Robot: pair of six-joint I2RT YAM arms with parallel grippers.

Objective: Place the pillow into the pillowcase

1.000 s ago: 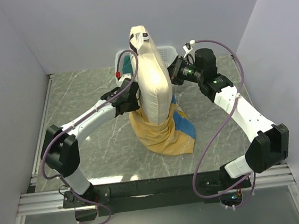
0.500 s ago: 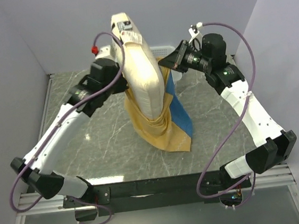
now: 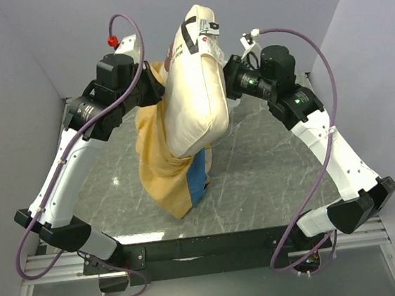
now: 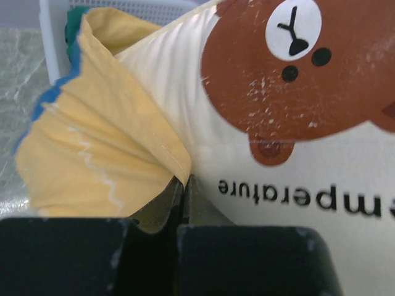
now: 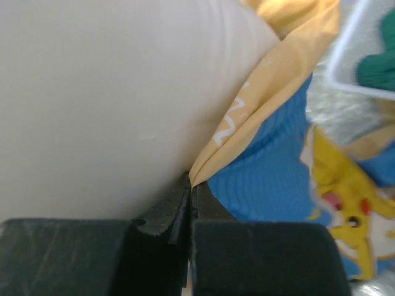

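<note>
Lifted higher, left fingers (image 4: 173,205) and right fingers (image 5: 180,206) clamp pillowcase (image 3: 159,170) edges flanking the pillow (image 3: 192,99).

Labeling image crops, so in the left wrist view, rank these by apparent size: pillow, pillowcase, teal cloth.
1. pillow, fills most of the frame
2. pillowcase
3. teal cloth, only a sliver showing, farther back and mostly hidden, so its true size is unsure
</note>
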